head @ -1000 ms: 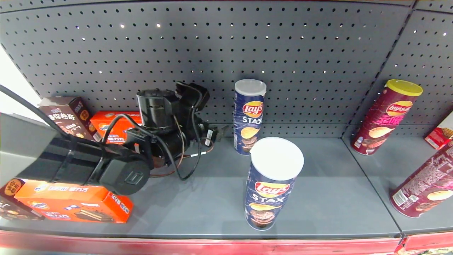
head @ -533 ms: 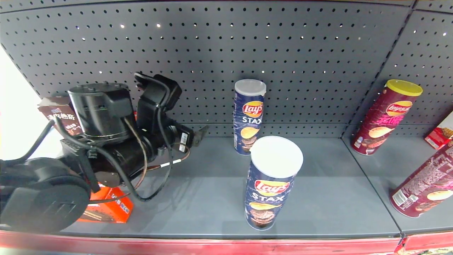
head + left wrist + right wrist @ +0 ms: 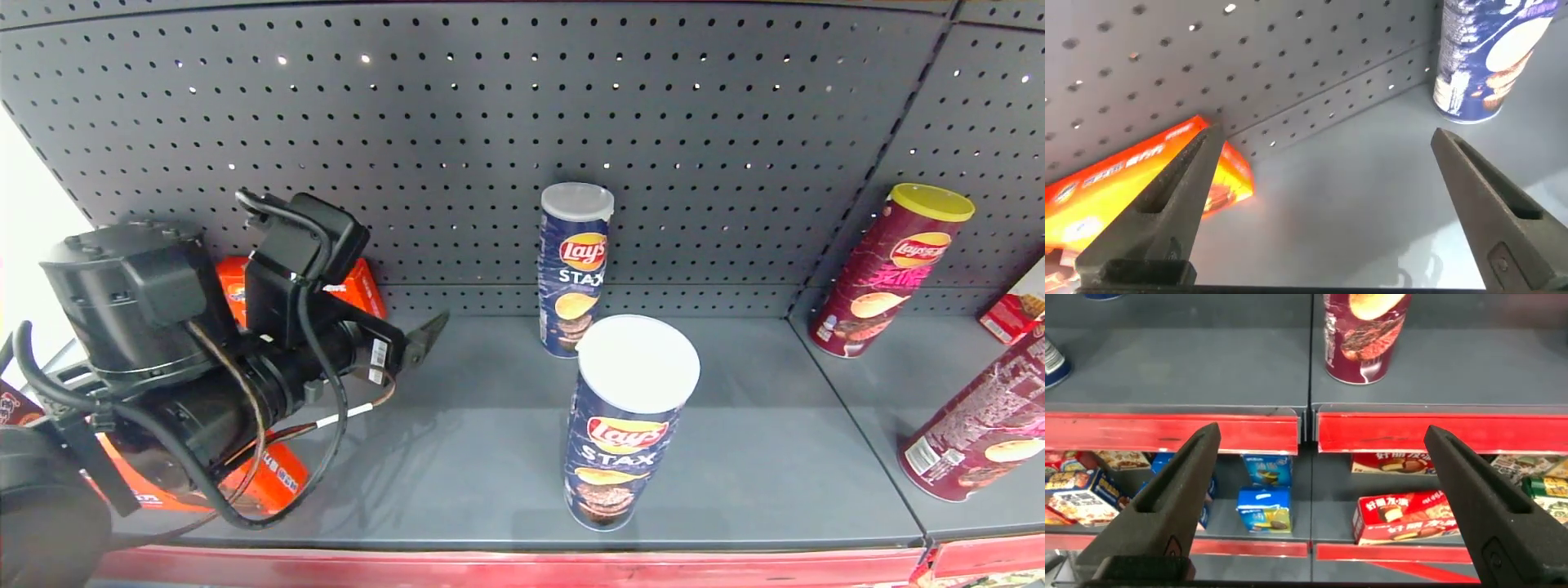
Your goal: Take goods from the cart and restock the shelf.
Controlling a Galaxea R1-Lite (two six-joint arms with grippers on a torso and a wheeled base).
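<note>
My left gripper point(image 3: 426, 333) hovers open and empty over the left part of the grey shelf point(image 3: 775, 457), its fingers pointing toward the blue chip cans. In the left wrist view the left gripper point(image 3: 1324, 135) frames bare shelf floor, with an orange box point(image 3: 1135, 175) on one side and a blue can point(image 3: 1482, 61) on the other. One blue can point(image 3: 575, 269) stands at the back wall, a second point(image 3: 624, 425) near the front edge. My right gripper point(image 3: 1321, 431) is open and empty in front of the red shelf rail point(image 3: 1176, 429).
An orange box point(image 3: 359, 286) lies at the back left and another point(image 3: 269, 482) at the front left under my arm. Two maroon cans point(image 3: 890, 269) point(image 3: 980, 433) stand in the right bay; one maroon can point(image 3: 1364, 335) shows above the rail. Lower shelves hold boxes point(image 3: 1264, 508).
My left arm has drawn back to the left and toward the shelf front, with its gripper leaving the space beside the back blue can. The cans have not moved.
</note>
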